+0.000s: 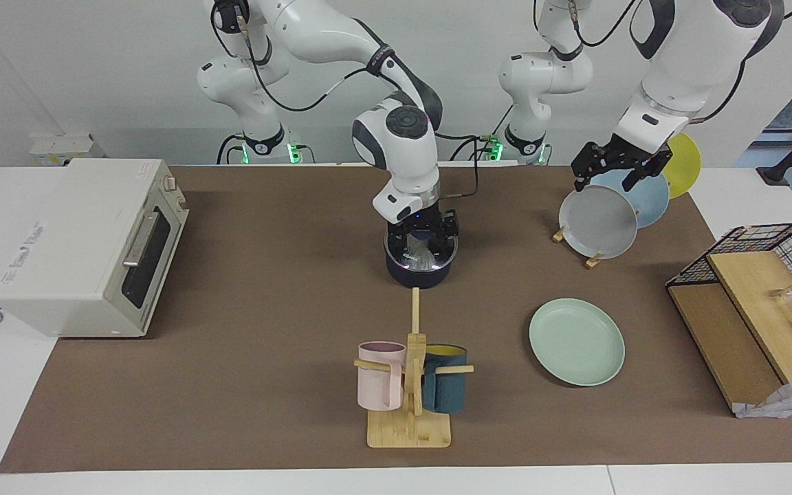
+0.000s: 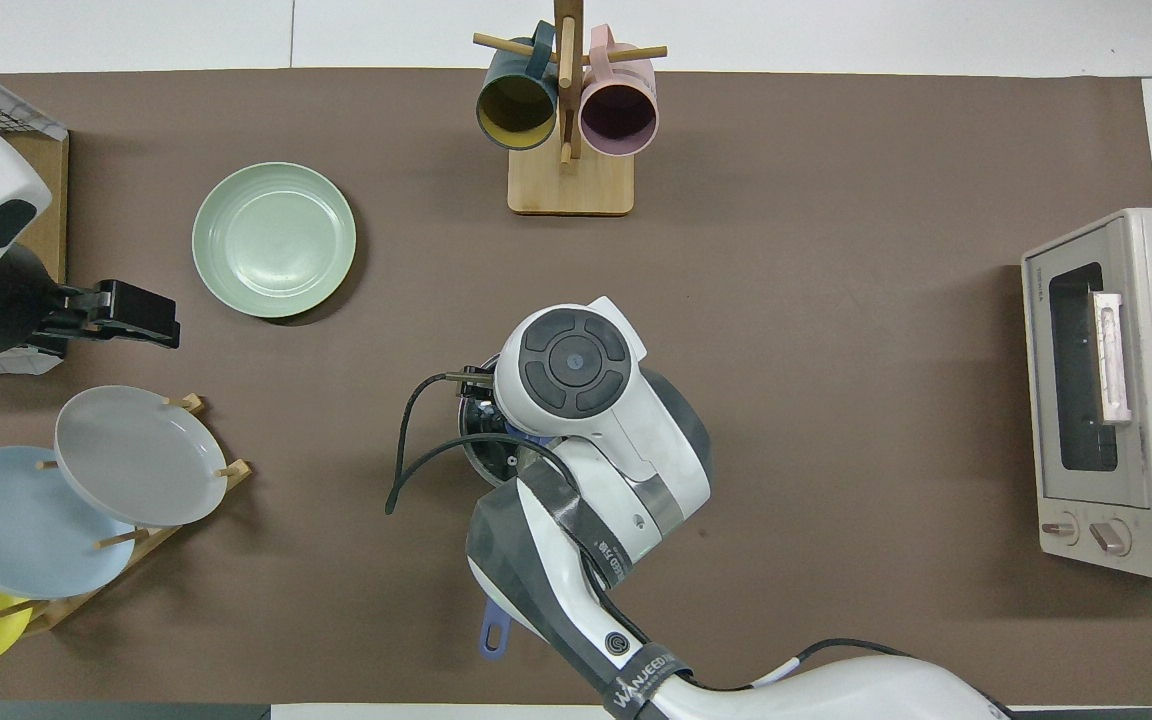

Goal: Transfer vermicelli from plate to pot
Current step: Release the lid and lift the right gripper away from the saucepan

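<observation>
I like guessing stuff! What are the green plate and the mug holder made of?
The plate looks like plastic, or maybe glazed ceramic: smooth, even mint colour, a soft shine. The mug holder looks like pale bamboo or wood, with faint grain showing.

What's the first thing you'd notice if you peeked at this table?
The right tool dips into the dark pot mid-table, with its tips open. The mint-green plate lies bare toward the left arm's end, farther from the robots. The left tool waits over the upright plates.
</observation>
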